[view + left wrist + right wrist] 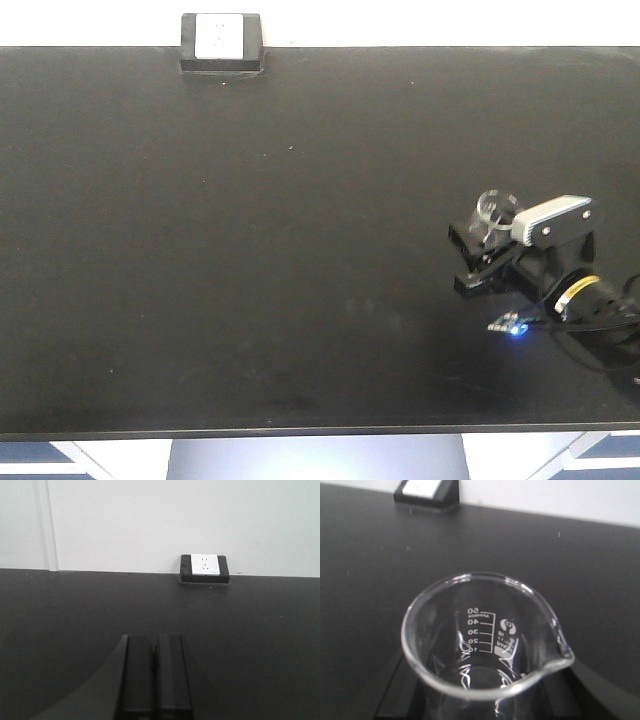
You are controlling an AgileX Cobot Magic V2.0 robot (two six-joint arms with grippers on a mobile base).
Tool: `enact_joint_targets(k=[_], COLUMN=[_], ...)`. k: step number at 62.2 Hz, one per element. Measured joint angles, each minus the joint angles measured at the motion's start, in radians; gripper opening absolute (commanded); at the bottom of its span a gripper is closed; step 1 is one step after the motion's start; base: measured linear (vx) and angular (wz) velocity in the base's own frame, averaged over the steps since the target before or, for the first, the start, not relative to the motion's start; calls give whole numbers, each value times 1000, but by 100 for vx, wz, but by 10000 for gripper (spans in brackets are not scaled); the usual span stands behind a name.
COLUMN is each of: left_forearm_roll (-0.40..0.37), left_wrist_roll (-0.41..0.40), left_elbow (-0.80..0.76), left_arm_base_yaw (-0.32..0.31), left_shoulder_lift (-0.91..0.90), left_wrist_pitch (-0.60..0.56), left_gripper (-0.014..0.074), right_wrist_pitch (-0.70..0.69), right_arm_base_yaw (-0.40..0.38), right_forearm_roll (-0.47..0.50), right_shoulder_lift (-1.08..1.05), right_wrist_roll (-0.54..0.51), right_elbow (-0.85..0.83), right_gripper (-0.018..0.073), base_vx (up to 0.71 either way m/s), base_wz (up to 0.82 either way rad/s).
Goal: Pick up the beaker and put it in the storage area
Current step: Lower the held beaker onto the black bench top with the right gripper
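Note:
The beaker [494,211] is small clear glass with a pour spout, and it stands upright between the fingers of my right gripper [468,258], which is shut on it over the right part of the storage area [250,250], a wide matte black benchtop. In the right wrist view the beaker [485,635] fills the frame, with white markings from 10 to 50 and its spout to the right. Black fingers [395,692] flank it. Whether its base touches the bench is not visible. My left gripper [155,642] is shut on nothing, well above the benchtop [260,630].
A small black box with a white socket face [221,42] sits at the bench's far edge against a white wall; the same box [205,568] shows in the left wrist view. The near bench edge [300,434] runs along the bottom. A blue light [514,328] glows beside the right arm.

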Motion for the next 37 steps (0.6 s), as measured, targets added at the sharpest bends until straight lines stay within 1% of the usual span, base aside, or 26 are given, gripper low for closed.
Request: enact_joint_targets(k=[16, 37], left_forearm_roll=[0, 0], left_wrist_roll=[0, 0], left_elbow=[0, 0], left_arm_base_yaw=[0, 0], left_shoulder_lift=[0, 0], left_wrist_pitch=[0, 0], left_gripper=[-8, -8], right_wrist_pitch=[-1, -5], right_arm_base_yaw=[0, 0], right_forearm_roll=[13, 15], right_shoulder_lift=[96, 159], right_wrist_roll=[-5, -99], right_elbow=[-4, -8], right_gripper=[0, 0], base_vx=[0, 0], base_wz=[0, 0])
